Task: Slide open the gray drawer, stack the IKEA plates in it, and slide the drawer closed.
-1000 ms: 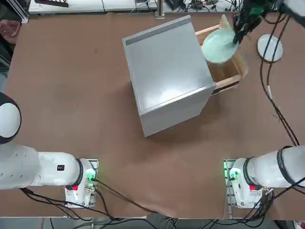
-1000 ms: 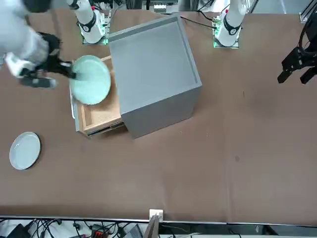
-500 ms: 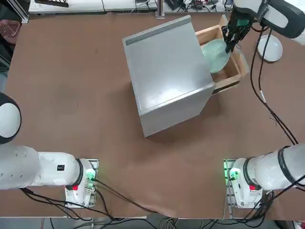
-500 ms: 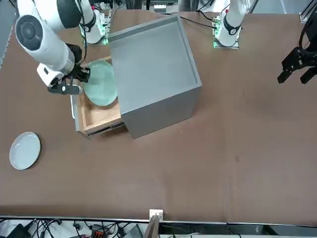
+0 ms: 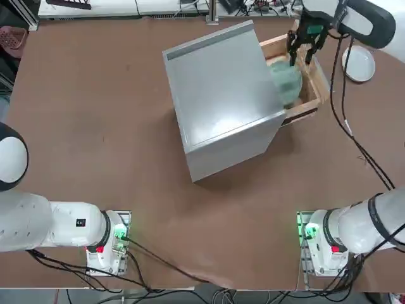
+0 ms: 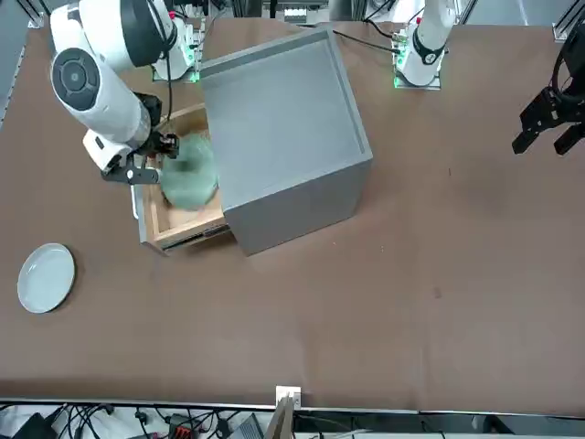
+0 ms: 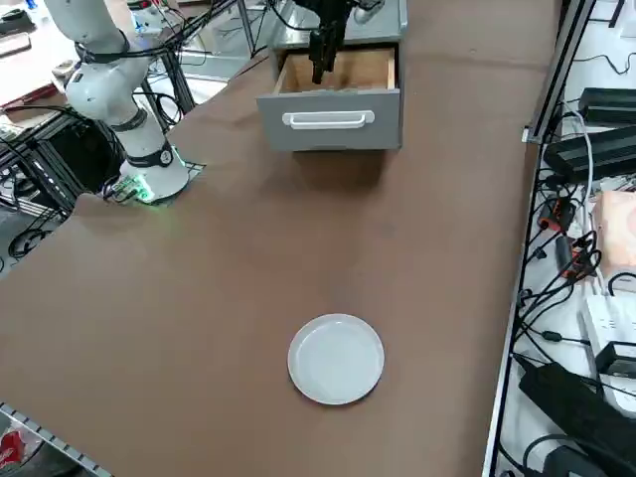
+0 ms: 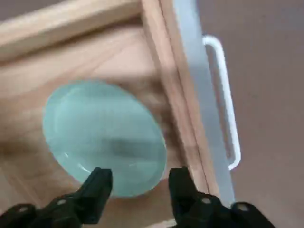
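The gray drawer (image 5: 321, 81) stands pulled out of the gray cabinet (image 5: 221, 95), with its wooden inside (image 8: 95, 52) showing. The mint green plate (image 5: 286, 79) is inside it, blurred, partly under the cabinet's edge (image 6: 189, 178). My right gripper (image 5: 302, 54) hangs open just above the plate's outer rim, its two fingers (image 8: 97, 183) apart and holding nothing. In the wrist view the plate (image 8: 104, 133) lies beyond the fingertips, beside the drawer's front panel and handle (image 8: 223, 99). The white plate (image 5: 358, 63) rests on the table to the right of the drawer.
The brown table (image 5: 95, 126) surrounds the cabinet. In the right side view the white plate (image 7: 336, 358) lies well out from the drawer front (image 7: 333, 119). Cables run along the table's right and far edges.
My right gripper carried the mint plate down into the drawer, then opened and let it go. The plate now sits lower and deeper in the drawer.
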You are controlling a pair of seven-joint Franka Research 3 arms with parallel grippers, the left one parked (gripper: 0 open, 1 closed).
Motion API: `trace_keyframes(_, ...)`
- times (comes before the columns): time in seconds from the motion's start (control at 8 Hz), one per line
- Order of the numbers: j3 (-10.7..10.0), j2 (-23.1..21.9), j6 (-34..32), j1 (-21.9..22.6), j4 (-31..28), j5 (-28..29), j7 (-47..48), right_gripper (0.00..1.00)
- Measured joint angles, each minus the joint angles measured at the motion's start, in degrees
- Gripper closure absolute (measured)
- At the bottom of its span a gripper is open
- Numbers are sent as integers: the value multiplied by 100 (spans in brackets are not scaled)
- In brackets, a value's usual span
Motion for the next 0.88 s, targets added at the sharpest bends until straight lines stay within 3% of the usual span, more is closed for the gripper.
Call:
trace_keyframes(0.12, -78, -7, -35, -54, 244, -17, -9, 2)
trace_keyframes(0.38, -173, -19, -247, -583, 714, -141, -506, 0)
trace_keyframes(0.62, -224, 11, -309, -1457, 868, -657, -1707, 0)
trace_keyframes(0.88, -249, 419, 114, -2278, 841, -909, -2286, 2)
